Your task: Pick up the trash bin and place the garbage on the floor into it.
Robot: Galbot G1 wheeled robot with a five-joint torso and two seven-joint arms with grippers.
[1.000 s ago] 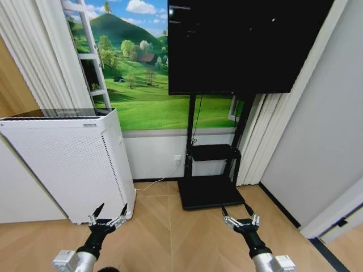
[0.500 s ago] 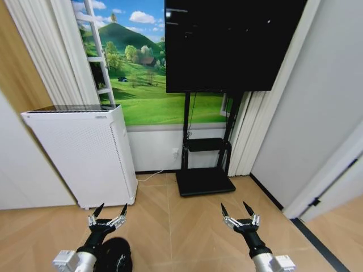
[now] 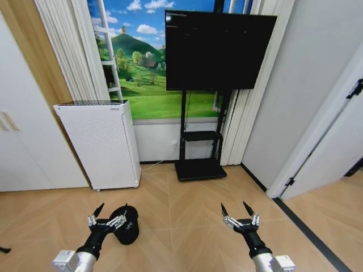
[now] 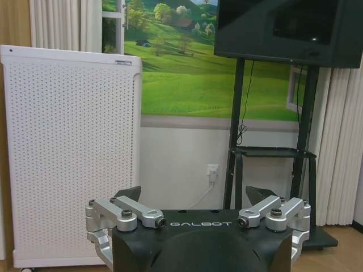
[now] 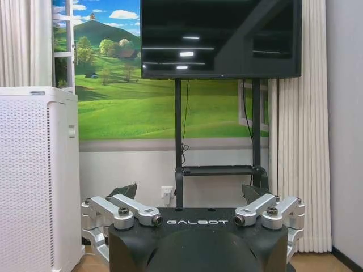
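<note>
The left gripper (image 3: 108, 211) holds its fingers spread over nothing, just beside the small round black trash bin (image 3: 127, 224) standing upright on the light tan herringbone wooden floor (image 3: 181, 215). The right gripper (image 3: 237, 210) hovers with fingers spread too, well apart from the bin.

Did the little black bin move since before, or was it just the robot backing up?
Cannot tell for sure. The trash bin looks no farther from the white appliance now, but the whole view shifted, so the camera moved. The bin probably stayed put.
</note>
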